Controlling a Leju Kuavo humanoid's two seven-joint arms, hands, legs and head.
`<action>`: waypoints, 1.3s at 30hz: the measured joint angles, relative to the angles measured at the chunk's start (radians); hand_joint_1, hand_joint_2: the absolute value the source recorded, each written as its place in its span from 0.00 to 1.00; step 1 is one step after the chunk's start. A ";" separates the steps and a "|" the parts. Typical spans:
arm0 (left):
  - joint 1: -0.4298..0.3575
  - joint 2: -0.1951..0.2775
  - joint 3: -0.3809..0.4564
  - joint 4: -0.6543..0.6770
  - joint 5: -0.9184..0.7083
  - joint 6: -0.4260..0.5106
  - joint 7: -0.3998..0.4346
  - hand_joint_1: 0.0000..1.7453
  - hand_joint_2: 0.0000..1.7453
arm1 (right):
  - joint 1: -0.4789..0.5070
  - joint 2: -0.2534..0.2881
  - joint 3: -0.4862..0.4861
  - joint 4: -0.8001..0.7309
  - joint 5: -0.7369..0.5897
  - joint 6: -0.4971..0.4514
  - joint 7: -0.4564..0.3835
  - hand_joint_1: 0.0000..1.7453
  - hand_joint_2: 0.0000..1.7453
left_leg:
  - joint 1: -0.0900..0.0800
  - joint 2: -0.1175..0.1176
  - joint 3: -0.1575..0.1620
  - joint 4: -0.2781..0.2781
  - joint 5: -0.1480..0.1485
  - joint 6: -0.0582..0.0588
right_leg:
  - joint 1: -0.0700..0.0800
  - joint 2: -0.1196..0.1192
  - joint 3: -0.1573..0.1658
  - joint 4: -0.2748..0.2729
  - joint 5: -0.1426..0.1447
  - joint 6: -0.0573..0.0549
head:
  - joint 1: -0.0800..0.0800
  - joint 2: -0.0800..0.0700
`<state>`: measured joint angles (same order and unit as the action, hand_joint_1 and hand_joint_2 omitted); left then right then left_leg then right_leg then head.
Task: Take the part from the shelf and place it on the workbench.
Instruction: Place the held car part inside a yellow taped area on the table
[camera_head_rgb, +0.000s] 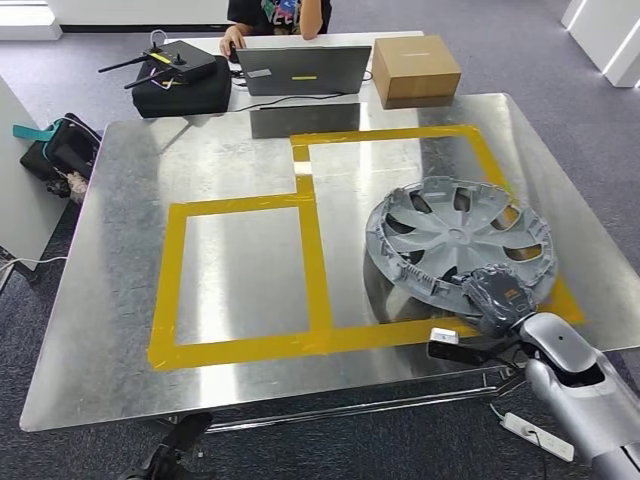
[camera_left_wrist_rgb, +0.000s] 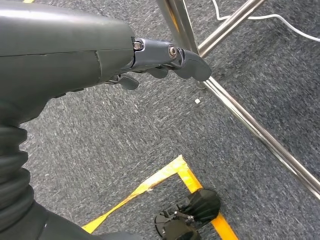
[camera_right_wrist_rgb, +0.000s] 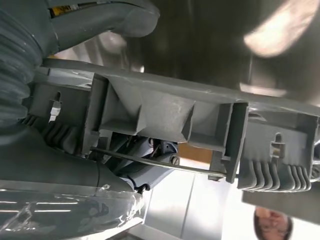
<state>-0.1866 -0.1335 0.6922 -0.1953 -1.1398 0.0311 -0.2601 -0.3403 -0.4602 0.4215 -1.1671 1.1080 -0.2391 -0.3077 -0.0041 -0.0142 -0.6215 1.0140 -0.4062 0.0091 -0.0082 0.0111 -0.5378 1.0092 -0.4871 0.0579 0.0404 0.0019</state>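
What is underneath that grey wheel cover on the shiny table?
The wheel cover sits tilted on the metal workbench, over yellow tape lines that show through its openings. The right hand grips its near rim. Whatever else lies beneath is covered.

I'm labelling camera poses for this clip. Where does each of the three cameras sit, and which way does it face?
Head view: high on the robot, facing forward and down at the metal workbench; right hand grips the wheel cover.
Left wrist view: behind the left hand, facing carpet and table legs.
Right wrist view: behind the right hand, facing the cover's ribbed underside.
Shared: head and right wrist views both show the wheel cover.
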 joint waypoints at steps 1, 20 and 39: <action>0.000 0.000 -0.004 0.000 0.000 -0.001 0.001 0.00 1.00 | -0.010 0.002 0.019 0.012 0.001 0.002 0.005 1.00 1.00 | 0.000 0.000 0.000 0.000 0.000 0.000 | 0.000 0.000 0.000 0.000 0.000 0.000 | 0.000 0.000; 0.010 0.007 -0.045 -0.002 0.009 0.038 -0.049 0.00 1.00 | -0.062 0.027 0.128 0.182 0.037 -0.035 0.130 1.00 1.00 | 0.001 0.000 0.011 -0.001 -0.002 0.001 | 0.001 0.000 0.000 -0.002 -0.002 -0.003 | 0.000 0.000; 0.009 0.001 -0.070 -0.007 0.039 0.111 -0.080 0.00 0.00 | 0.048 0.026 0.084 0.041 0.006 -0.100 0.089 0.00 1.00 | 0.001 0.000 0.010 -0.002 -0.002 0.000 | 0.001 0.000 0.008 -0.002 -0.002 -0.002 | 0.000 0.000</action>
<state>-0.1776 -0.1322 0.6220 -0.2026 -1.1007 0.1425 -0.3403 -0.2923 -0.4337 0.5055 -1.1259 1.1142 -0.3394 -0.2185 -0.0029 -0.0142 -0.6115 1.0120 -0.4085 0.0094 -0.0068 0.0116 -0.5296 1.0073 -0.4895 0.0555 0.0404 0.0019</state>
